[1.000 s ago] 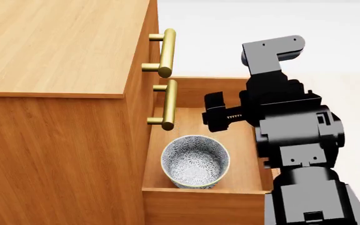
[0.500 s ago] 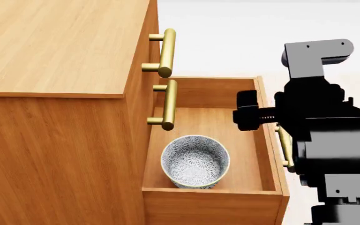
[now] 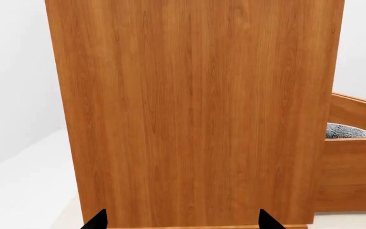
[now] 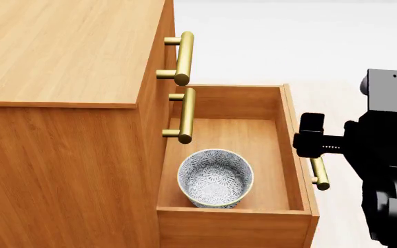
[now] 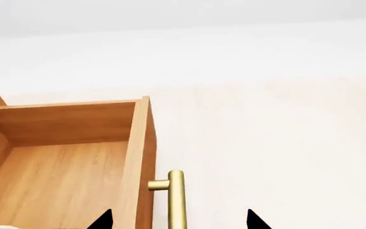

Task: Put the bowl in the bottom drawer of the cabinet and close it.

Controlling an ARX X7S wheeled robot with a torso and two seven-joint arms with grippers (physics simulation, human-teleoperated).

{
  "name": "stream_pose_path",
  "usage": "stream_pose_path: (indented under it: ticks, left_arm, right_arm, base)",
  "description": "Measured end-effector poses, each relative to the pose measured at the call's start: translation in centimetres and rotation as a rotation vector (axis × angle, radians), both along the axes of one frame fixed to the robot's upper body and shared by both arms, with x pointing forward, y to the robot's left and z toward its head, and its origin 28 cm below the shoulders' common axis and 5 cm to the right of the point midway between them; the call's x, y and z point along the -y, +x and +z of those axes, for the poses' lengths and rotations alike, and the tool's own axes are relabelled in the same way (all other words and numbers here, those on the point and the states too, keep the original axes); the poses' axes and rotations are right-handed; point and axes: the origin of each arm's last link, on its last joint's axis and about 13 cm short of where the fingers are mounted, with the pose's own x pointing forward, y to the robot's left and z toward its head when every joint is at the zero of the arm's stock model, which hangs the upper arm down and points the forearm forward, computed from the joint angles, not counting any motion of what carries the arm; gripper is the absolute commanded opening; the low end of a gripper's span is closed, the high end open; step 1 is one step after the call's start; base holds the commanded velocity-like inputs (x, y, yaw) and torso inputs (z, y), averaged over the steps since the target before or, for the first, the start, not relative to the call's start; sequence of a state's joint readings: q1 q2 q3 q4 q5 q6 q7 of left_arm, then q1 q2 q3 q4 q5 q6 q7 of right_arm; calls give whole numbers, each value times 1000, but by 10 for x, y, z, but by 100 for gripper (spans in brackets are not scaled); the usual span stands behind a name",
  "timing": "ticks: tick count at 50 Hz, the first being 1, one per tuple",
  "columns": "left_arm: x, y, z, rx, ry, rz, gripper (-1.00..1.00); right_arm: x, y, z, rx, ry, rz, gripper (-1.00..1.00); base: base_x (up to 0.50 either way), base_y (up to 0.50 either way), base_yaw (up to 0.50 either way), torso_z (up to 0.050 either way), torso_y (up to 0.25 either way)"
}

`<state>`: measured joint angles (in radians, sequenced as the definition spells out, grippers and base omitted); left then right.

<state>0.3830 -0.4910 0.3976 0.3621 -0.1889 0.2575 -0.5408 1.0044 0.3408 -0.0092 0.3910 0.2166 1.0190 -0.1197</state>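
We see the small round white bowl with grey-blue floral pattern (image 4: pixel 215 178) sitting upright inside the pulled-out shallow orange-brown wooden bottom drawer (image 4: pixel 289 155), toward its near end. The drawer juts from the boxy orange-brown wood-grain cabinet (image 4: pixel 67 103). Our black right gripper (image 5: pixel 177 222) hovers above the drawer's brass bar handle (image 5: pixel 176 200), fingertips spread apart, holding nothing. Left gripper (image 3: pixel 181 222), also spread and empty, faces the cabinet's side.

cabinet (image 4: pixel 60 129): orange-brown wood grain; bottom drawer (image 4: pixel 289 150): same orange-brown wood, lighter on its inside floor; bowl (image 4: pixel 215 177): white with fine grey-blue floral pattern, thin yellowish rim; handles (image 4: pixel 185 58): brass gold; right gripper (image 5: pixel 177 220): black; left gripper (image 3: pixel 181 220): black; floor (image 4: pixel 281 46): pale cream
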Motion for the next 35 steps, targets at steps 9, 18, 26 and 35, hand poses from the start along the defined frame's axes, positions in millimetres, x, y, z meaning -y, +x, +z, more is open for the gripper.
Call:
stream_pose_path:
  ticks: [9,18,26,35]
  left_arm:
    - [0,0,0,0,1,0,100]
    - [0,-1,0,0,1,0,100]
    - [0,-1,0,0,2,0,100]
    - [0,-1,0,0,3,0,100]
  right_arm:
    - [11,-10,-11,-1,15,-54,100]
    - [20,-19,-22,-5,16,-102,100]
    - [27,-27,-32,-11,14,-140,100]
    - [34,-37,-44,-23,17,-178,100]
  base:
    - [0,0,0,0,0]
    - [0,0,0,0,0]
    - [0,0,0,0,0]
    - [0,0,0,0,0]
